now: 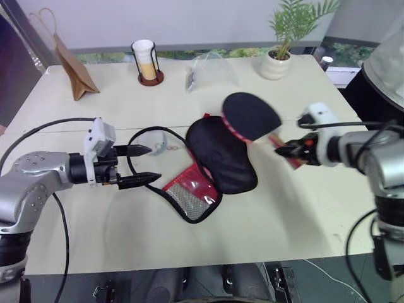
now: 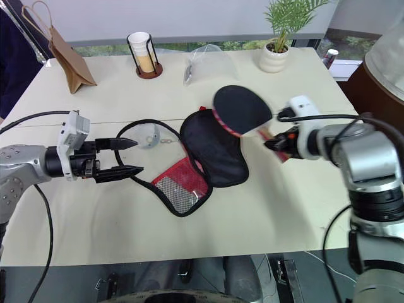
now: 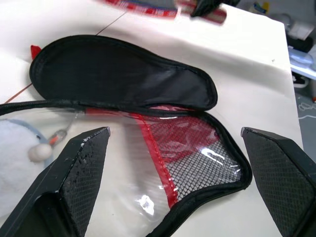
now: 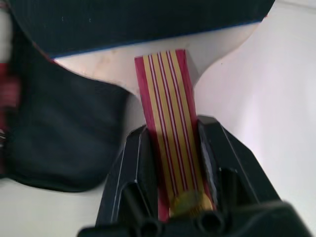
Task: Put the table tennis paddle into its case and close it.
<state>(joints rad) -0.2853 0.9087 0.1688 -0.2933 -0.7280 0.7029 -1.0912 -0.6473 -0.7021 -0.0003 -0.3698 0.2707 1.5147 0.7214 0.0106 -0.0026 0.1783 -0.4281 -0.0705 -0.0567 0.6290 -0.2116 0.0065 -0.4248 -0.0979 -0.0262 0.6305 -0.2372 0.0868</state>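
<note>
Case (image 1: 221, 154) open (cup (image 1: 146, 61), plant (image 1: 278, 60) behind).

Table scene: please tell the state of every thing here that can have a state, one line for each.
table tennis paddle: held by its handle in the right pincer, lifted above the case.
case: unzipped, lying open and flat on the table, nothing inside.
left pincer: open, holding nothing, beside the case.
right pincer: shut on the paddle handle.
</note>
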